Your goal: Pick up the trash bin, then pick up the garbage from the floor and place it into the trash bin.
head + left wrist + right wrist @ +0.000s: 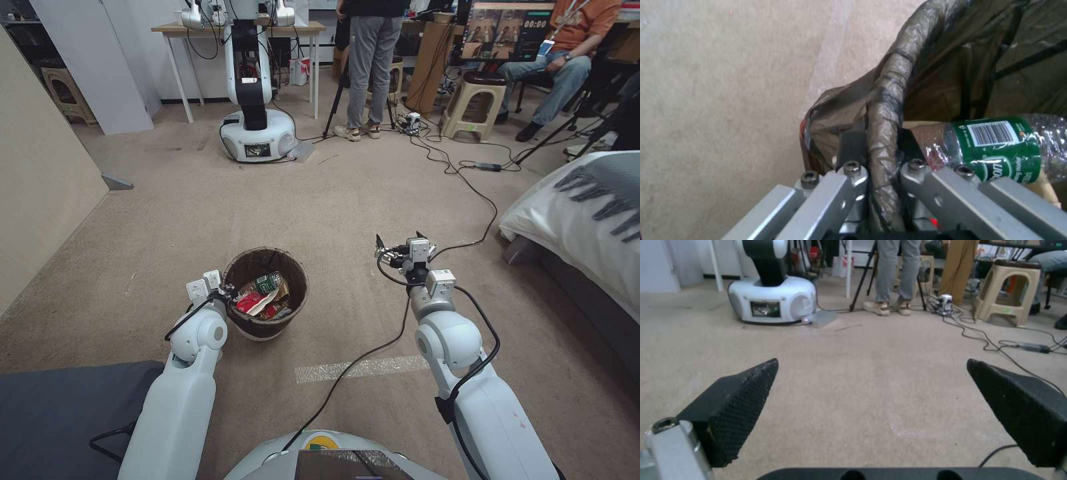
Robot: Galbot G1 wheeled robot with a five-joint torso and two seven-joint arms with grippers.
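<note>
1. Brown bag lining folds over the rim of the white bin, which sits low before the robot on its left side, over the beige carpet.
2. Left gripper meets the bin at its near-left rim; in the left wrist view its fingers pinch the bagged rim from both sides.
3. Garbage lies inside the bin: a clear bottle with a green label, red-and-white paper, and brown scraps.
4. Right gripper hangs over bare carpet, well apart from the bin on the robot's right; the right wrist view shows its black fingers spread wide with nothing between them.
5. Second white robot stands farther off on the carpet, before a desk.
6. Cables trail across the floor toward the bed at the right edge.
</note>
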